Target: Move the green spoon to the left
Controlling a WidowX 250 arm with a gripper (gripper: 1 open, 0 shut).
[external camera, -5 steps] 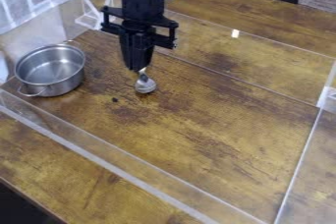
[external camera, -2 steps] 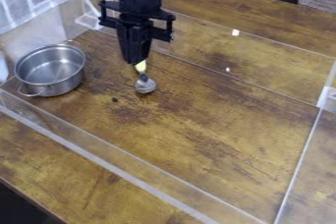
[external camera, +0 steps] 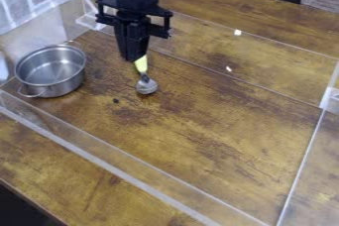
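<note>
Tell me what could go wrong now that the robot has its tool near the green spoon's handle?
1. The tool pinches only the top of the green spoon, which hangs almost upright, so it might slip or swing.
2. The spoon's grey end rests on the table; sliding sideways could scrape it.
3. The steel bowl sits on the picture's left, so a long move that way could bump it.
</note>
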